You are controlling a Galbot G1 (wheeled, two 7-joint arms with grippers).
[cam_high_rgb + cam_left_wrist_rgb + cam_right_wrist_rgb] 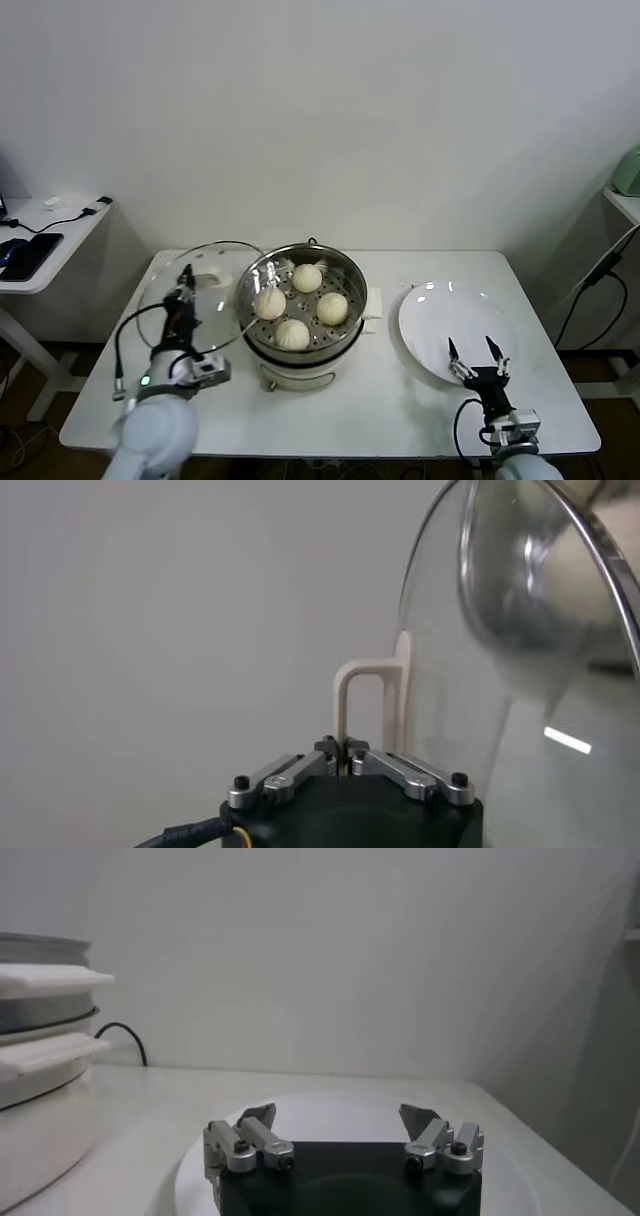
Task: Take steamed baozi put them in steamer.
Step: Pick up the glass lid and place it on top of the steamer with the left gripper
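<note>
Several pale cream baozi (292, 333) lie on the perforated tray inside the shiny steel steamer (256, 276), which stands on its cream-white base in the middle of the table. My left gripper (184, 288) is shut on the white handle (362, 695) of the round glass lid (170, 283) and holds the lid tilted on edge, just left of the steamer. My right gripper (476, 350) is open and empty over the near edge of the flat white plate (440, 315). In the right wrist view my right gripper (338, 1120) shows above the plate (340, 1110), with the steamer (40, 1038) off to one side.
The white table (400, 400) carries the steamer and plate. A side table with dark devices (25, 255) stands at far left. A shelf with a cable (600, 270) is at far right. A black cord (125, 1038) runs behind the steamer.
</note>
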